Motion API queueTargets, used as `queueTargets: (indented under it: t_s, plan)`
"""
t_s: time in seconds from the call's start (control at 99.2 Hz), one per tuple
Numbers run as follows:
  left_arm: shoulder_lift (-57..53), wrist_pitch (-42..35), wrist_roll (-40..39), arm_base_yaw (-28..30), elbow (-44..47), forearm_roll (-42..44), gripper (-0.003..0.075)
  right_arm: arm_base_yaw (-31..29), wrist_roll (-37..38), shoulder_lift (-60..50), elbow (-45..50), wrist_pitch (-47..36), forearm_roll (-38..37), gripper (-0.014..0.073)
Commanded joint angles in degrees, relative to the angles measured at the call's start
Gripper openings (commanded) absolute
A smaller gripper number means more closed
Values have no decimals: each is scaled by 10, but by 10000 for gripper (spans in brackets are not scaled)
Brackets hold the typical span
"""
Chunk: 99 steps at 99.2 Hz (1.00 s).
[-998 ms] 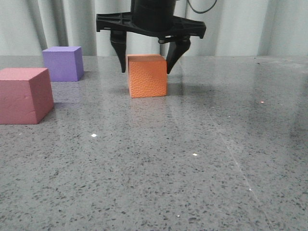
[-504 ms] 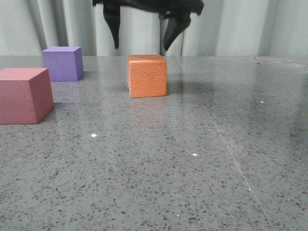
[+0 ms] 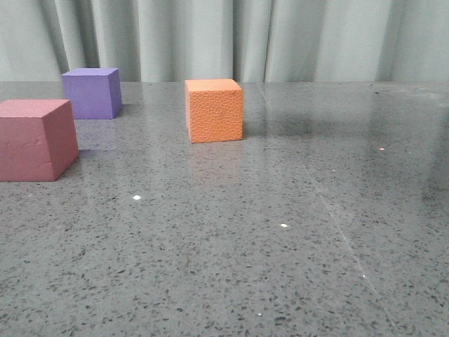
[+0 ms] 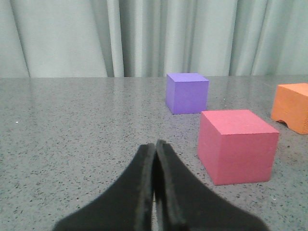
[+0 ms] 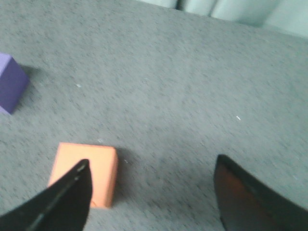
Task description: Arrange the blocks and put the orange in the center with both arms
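Note:
The orange cube (image 3: 215,110) stands alone on the grey stone tabletop (image 3: 280,232) near the middle. The purple cube (image 3: 90,93) is at the back left and the pink-red cube (image 3: 36,139) at the front left. No gripper shows in the front view. In the left wrist view my left gripper (image 4: 155,144) is shut and empty, low over the table, with the pink-red cube (image 4: 237,145), the purple cube (image 4: 187,92) and the orange cube (image 4: 292,107) ahead of it. In the right wrist view my right gripper (image 5: 151,166) is open and empty, high above the orange cube (image 5: 86,173); the purple cube (image 5: 10,89) shows too.
A pale green curtain (image 3: 224,38) hangs behind the table's far edge. Bare tabletop stretches to the right of the orange cube and in front of it.
My right gripper, open around the orange cube a second ago, has risen straight up and left the front view. The orange cube stays where it stood. The other cubes have not moved.

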Motion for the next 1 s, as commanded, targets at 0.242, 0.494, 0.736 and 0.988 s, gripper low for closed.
queueTargets:
  t_s: [0.242, 0.494, 0.736, 0.988]
  plan:
    - [-17, -51, -1, 2, 30, -4, -19, -122, -7, -234, 235, -70, -28, 465]
    - [-17, -51, -1, 2, 30, -4, -19, -178, -7, -399, 409, -95, -28, 459]
    - [-17, -51, -1, 2, 30, -4, -19, -178, -7, -501, 513, -87, -28, 196]
    - [-17, -51, -1, 2, 30, -4, -19, -178, -7, -566, 567, -83, -27, -65]
